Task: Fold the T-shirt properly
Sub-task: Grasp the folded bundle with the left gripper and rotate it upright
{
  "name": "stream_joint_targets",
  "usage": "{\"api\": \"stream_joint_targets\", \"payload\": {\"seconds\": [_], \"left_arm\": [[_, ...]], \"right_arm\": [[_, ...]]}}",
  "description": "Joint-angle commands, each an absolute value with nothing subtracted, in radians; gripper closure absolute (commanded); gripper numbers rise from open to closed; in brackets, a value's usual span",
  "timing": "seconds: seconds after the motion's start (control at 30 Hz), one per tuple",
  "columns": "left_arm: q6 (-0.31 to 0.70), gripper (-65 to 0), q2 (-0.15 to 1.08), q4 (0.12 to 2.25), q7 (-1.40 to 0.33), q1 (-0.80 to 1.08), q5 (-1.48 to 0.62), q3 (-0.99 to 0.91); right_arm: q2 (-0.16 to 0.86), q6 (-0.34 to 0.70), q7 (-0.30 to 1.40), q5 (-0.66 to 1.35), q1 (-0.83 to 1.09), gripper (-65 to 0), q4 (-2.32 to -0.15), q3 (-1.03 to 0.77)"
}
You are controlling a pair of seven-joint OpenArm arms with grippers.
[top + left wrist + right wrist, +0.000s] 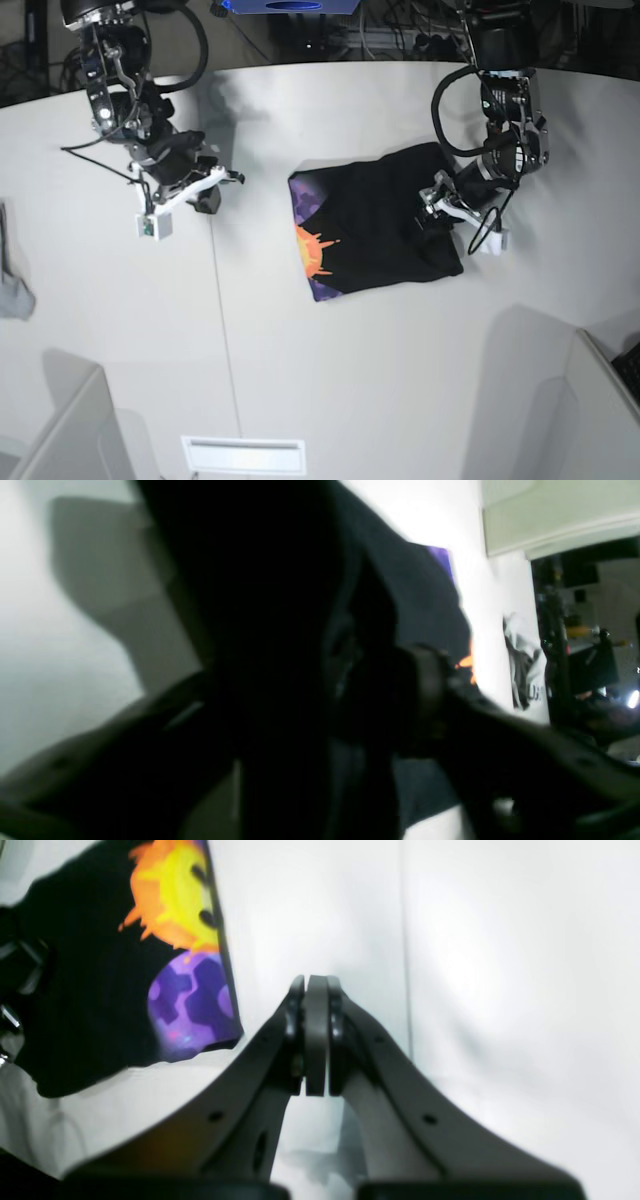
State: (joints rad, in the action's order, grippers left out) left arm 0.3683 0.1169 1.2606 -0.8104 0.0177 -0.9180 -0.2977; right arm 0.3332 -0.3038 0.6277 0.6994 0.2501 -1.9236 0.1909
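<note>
The black T-shirt (385, 225) lies partly folded in the middle of the white table, its orange and purple print (313, 256) showing along its left edge. My left gripper (433, 213) is at the shirt's right side. In the left wrist view it (320, 680) is still open but closing, with dark cloth (280, 605) between its fingers, lifted off the table. My right gripper (212, 192) hangs over bare table left of the shirt. In the right wrist view it (316, 990) is shut and empty, and the shirt's print (185, 970) lies to its upper left.
A small grey cloth (12, 290) lies at the table's left edge; it also shows in the left wrist view (522, 665). White partitions (60, 430) stand at the front corners. A white slotted plate (243, 455) sits at the front edge. Cables and equipment crowd the back.
</note>
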Motion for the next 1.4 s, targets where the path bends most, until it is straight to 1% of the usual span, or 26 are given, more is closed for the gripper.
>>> {"api": "stream_joint_targets", "payload": {"seconds": [0.0, 0.17, 0.2, 0.37, 0.43, 0.57, 0.67, 1.0, 1.17, 1.2, 1.27, 1.37], "left_arm": [[0.329, -31.9, 0.120, 1.245, -0.851, 0.016, -0.863, -0.291], [0.329, -4.6, 0.127, 1.251, -0.858, 0.013, -0.862, -0.282], [0.329, 0.0, 0.131, 1.253, -0.866, 0.013, -0.862, -0.263], [0.329, 0.0, 0.213, 1.251, -0.917, -0.018, -0.860, -0.094], [0.329, 0.0, 0.257, 1.254, -0.918, -0.051, -0.860, -0.007], [0.329, 0.0, 0.346, 1.268, -0.920, -0.148, -0.860, 0.229], [0.329, 0.0, 0.387, 1.267, -0.918, -0.245, -0.860, 0.410], [0.335, 0.0, 0.389, 1.260, -0.917, -0.533, -0.860, 0.863], [0.338, 0.0, 0.387, 1.265, -0.914, -0.641, -0.860, 1.018], [0.351, 0.0, 0.387, 1.265, -0.906, -0.657, -0.855, 1.043], [0.406, 0.0, 0.384, 1.271, -0.863, -0.676, -0.800, 1.081], [0.489, 0.0, 0.352, 1.270, -0.797, -0.674, -0.645, 1.119]], "right_arm": [[0.341, -0.294, 0.613, 0.704, 0.248, 0.0, -1.948, 0.170], [0.335, -0.294, 0.613, 0.704, 0.280, 0.0, -1.948, 0.071], [0.335, -0.294, 0.613, 0.704, 0.286, 0.0, -1.948, 0.058], [0.332, -0.294, 0.613, 0.705, 0.325, 0.0, -1.946, -0.008], [0.314, -0.294, 0.613, 0.705, 0.335, 0.0, -1.946, -0.033], [0.277, -0.294, 0.613, 0.705, 0.355, 0.0, -1.946, -0.104], [0.255, -0.294, 0.613, 0.705, 0.367, 0.0, -1.942, -0.140], [0.170, -0.294, 0.615, 0.700, 0.404, 0.0, -1.940, -0.305], [0.120, -0.294, 0.615, 0.700, 0.440, 0.0, -1.940, -0.377], [0.107, -0.294, 0.615, 0.699, 0.441, 0.0, -1.940, -0.392], [0.087, -0.294, 0.615, 0.699, 0.443, 0.0, -1.940, -0.415], [0.062, -0.294, 0.615, 0.697, 0.452, 0.0, -1.940, -0.429]]}}
